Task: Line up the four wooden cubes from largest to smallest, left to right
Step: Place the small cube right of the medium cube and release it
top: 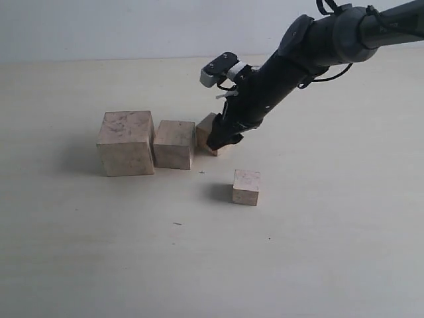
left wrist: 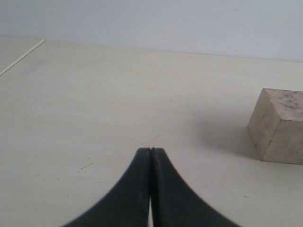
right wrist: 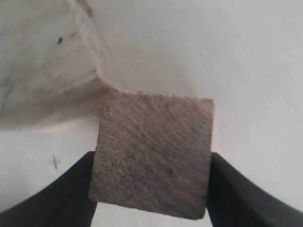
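Pale cream tabletop (top: 79, 252), white wall (top: 132, 26) behind. Mottled beige largest cube (top: 126, 142) and second cube (top: 174, 144) stand side by side. Right gripper (top: 222, 141) clamps third cube (top: 205, 129) just right of them. Fourth cube (top: 246, 187) sits apart, nearer the camera. Left gripper (left wrist: 151, 153) pinched closed, empty.

A pale cream, matte, flat worktop (top: 318, 265) spreads beneath the fingers (left wrist: 135, 198) (faintly specked), meeting a plain grey-blue wall (left wrist: 189, 23) beyond them.
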Robot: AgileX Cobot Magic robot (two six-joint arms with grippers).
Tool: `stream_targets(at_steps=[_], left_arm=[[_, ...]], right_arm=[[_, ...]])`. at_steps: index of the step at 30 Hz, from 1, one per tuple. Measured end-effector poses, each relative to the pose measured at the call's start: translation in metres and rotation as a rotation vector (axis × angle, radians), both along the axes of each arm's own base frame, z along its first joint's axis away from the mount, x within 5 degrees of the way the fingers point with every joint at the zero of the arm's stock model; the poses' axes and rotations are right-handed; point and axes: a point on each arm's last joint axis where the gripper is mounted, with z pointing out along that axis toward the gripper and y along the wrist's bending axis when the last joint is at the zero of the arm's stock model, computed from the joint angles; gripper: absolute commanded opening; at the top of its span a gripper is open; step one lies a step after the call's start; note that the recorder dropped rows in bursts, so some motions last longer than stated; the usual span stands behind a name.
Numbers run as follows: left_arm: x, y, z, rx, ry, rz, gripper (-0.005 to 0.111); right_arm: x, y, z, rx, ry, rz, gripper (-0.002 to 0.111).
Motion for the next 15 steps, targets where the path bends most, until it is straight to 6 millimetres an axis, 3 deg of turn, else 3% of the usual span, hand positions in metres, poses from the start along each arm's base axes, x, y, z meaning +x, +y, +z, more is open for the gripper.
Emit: stream_targets(at_steps=[5, 15], left_arm=[[0.000, 0.000, 0.000, 0.000, 0.000, 0.000, 0.000], [0.000, 0.000, 0.000, 0.000, 0.000, 0.000, 0.000]], right_arm=[[-0.010, -0.015, 0.008, -0.168, 0.004, 0.185, 0.000], [-0.012, -0.007, 0.010, -0.069, -0.038, 0.301, 0.000]])
